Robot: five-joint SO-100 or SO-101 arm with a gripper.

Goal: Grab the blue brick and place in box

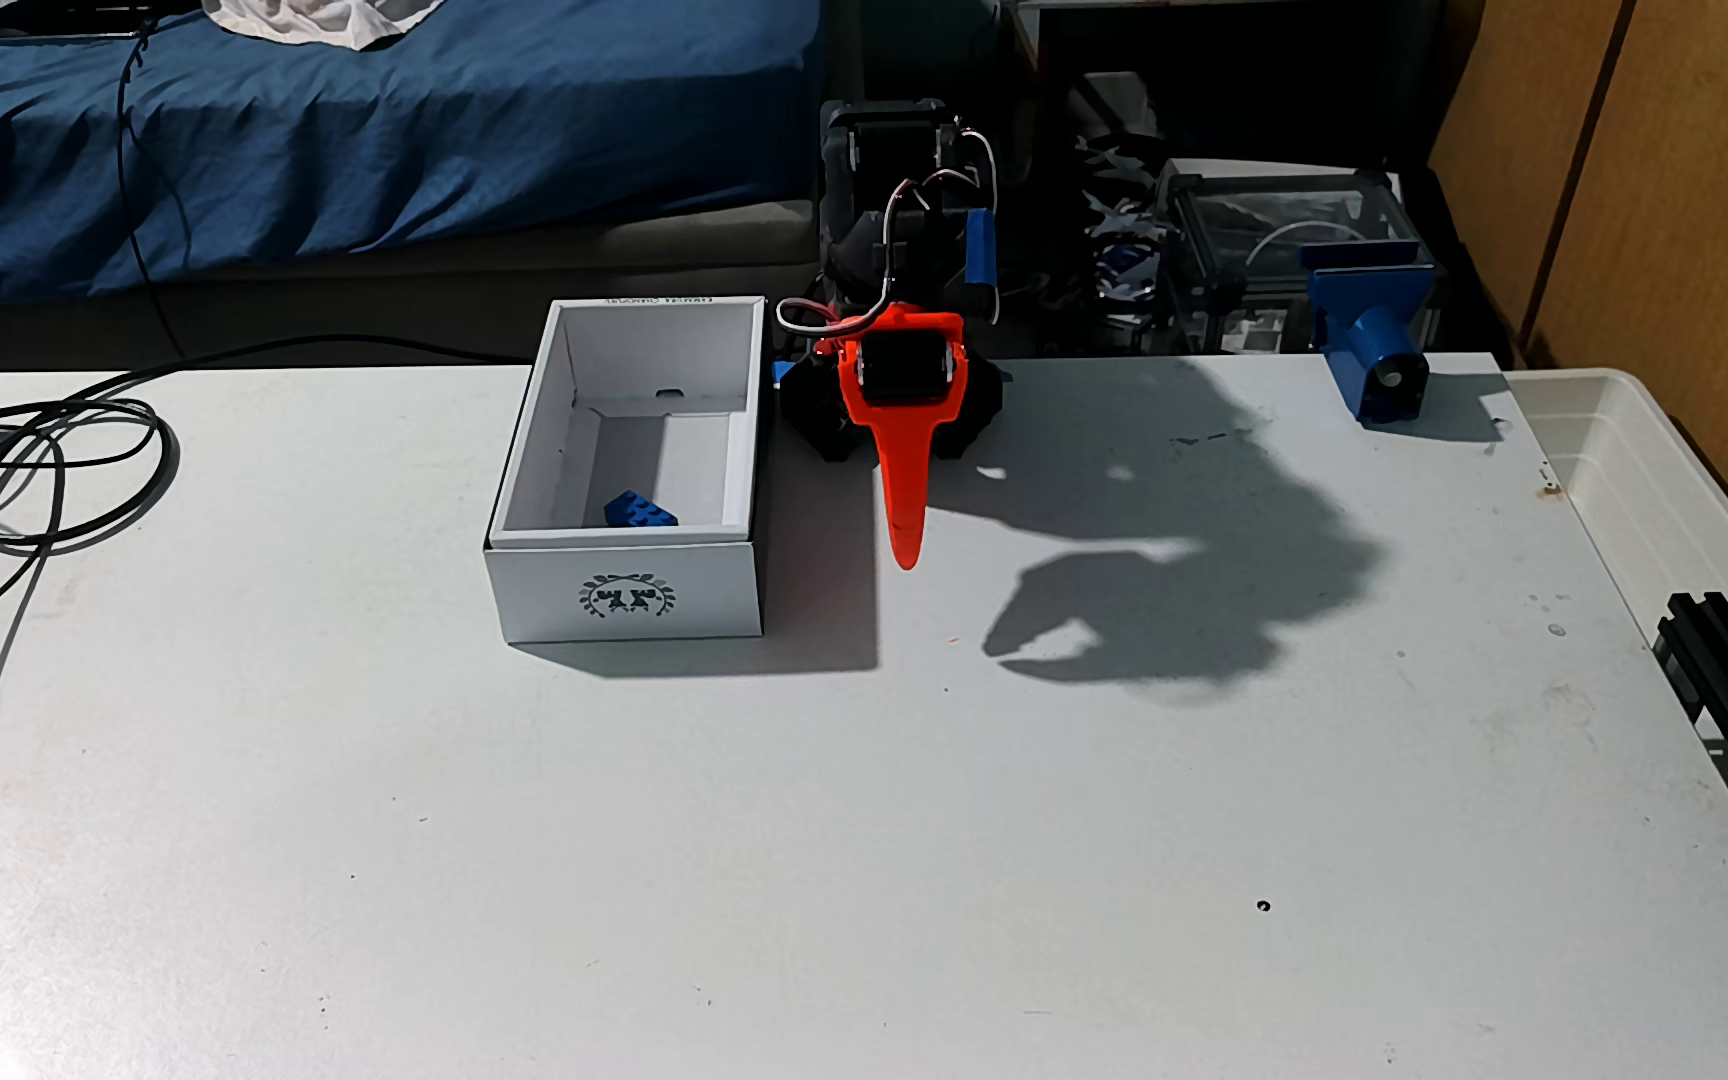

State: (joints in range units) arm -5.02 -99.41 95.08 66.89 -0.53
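Blue brick (640,511) lies inside the white cardboard box (625,597); orange gripper (906,556) hangs just right of the box.

Fixed view: the white table (839,831) carries coiled black cables (39,467) at far left, a blue plastic mount with a cylindrical barrel (1374,332) at far right, and a translucent white tub (1670,488) past the right edge. The black arm (901,239), banded with blue tape, stands behind the box's right rear corner. Box is open-topped, wreath emblem on its near short wall; the brick rests on its floor by the near wall. Gripper points down, holding nothing; fingers seen edge-on, so cannot tell whether parted. A blue bedspread (372,135) lies behind the table.
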